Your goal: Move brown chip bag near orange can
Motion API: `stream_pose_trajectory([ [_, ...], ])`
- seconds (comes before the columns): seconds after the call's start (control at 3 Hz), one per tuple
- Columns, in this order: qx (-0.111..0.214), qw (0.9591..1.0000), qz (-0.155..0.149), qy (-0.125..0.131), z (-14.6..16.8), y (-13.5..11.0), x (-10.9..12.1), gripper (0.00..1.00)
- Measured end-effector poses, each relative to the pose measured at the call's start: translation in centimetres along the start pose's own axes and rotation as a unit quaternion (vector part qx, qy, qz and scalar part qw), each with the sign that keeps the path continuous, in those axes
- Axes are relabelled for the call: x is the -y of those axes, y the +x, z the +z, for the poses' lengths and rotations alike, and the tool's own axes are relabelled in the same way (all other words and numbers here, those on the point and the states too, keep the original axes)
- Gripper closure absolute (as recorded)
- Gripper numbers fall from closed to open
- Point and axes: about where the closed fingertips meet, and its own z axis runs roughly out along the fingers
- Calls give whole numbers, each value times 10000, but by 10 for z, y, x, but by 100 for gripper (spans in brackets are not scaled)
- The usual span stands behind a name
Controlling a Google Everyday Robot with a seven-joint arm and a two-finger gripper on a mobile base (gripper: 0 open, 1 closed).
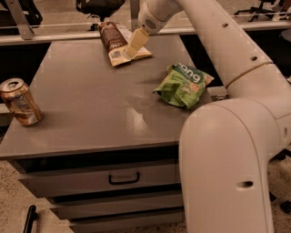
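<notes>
The brown chip bag (pixel 113 40) lies flat at the far edge of the desk (pixel 91 109), a little left of the middle of that edge. Its dark brown end points away toward the far edge, and its cream-yellow end points in toward the middle of the desk. The claw (pixel 132 49) is over the bag's right side and cream end. I cannot tell whether it touches the bag there, or whether the claw is apart, together or clamped on the bag. The white arm (pixel 218 41) reaches to it from the right, sloping over the far right corner of the desk, and its thick lower part fills the near right of the view.

The orange can (pixel 19 102) stands upright at the left edge of the desk, close to the near left corner, with its silver top and pull tab showing. It is well apart from the brown chip bag, which sits across the desk from it.

A green bag (pixel 184 84) with white letters lies crumpled by the right edge, about halfway along it, apart from both the brown chip bag and the can.

The desk is grey, with drawers below the near edge, the top one bearing a dark handle (pixel 123 178). A black chair (pixel 100 6) stands behind the far edge.
</notes>
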Motion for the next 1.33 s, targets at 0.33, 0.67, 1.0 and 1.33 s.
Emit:
stream_pose_trajectory([
  [0.33,404,9981,400,217,47,-4,22,0],
  [0.67,591,9945,780,365,86,-7,35,0],
  [1.0,534,9909,1167,400,113,-2,37,15],
  [1.33,578,9882,1412,146,131,0,26,38],
])
